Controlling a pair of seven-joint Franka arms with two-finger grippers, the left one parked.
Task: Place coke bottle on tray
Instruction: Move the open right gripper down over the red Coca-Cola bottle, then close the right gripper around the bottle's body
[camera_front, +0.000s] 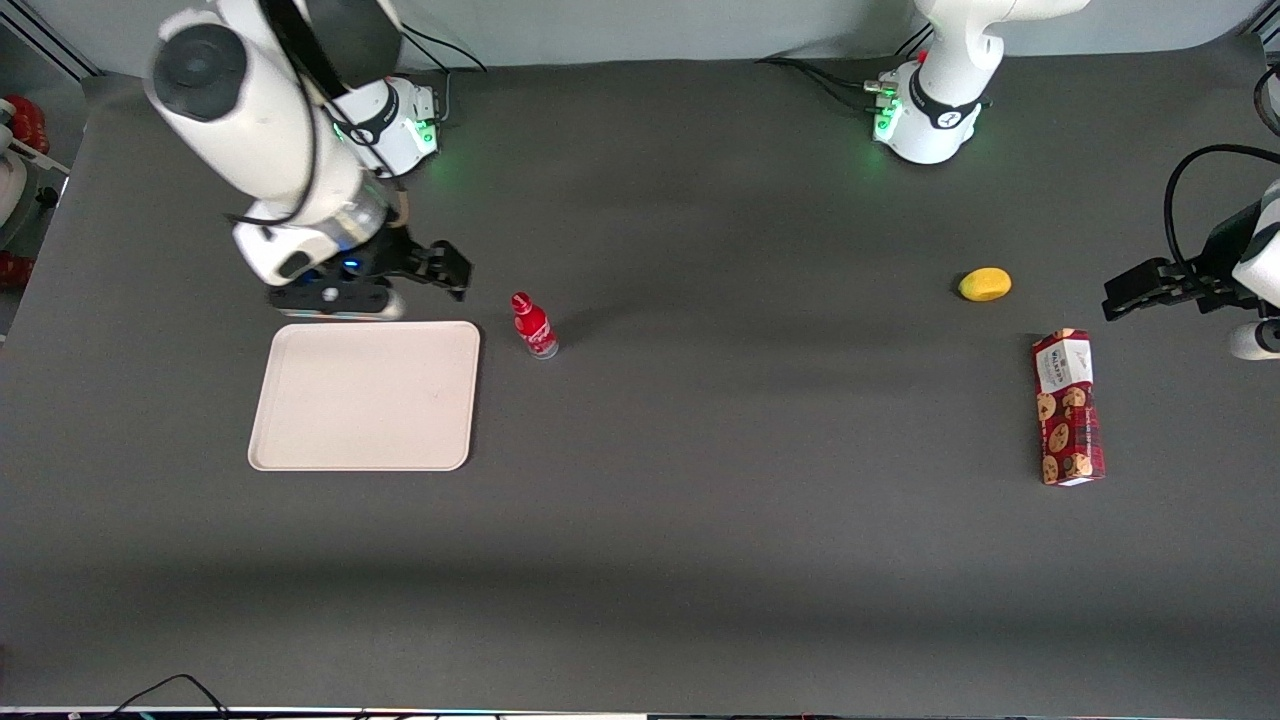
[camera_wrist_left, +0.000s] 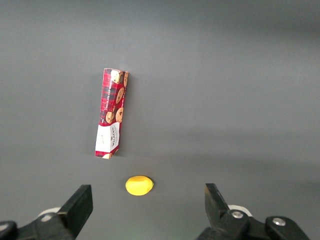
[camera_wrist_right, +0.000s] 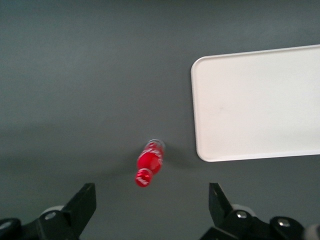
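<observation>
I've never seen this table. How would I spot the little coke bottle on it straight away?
Find the big flat beige tray toward the working arm's end of the dark table; the open gripper hovers just beyond its farther edge. Right beside the tray, apart from it, stands the coke bottle. It is small, upright and red-capped, unlike the long cookie box and yellow lemon near the parked arm.

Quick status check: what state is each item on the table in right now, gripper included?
Coke bottle: upright, capped, on the table beside the tray, not held.
Tray: flat on the table, nothing on it.
Gripper: open, above the table near the bottle, holding nothing.
Cookie box: lying flat, closed.
Lemon: resting on the table.
</observation>
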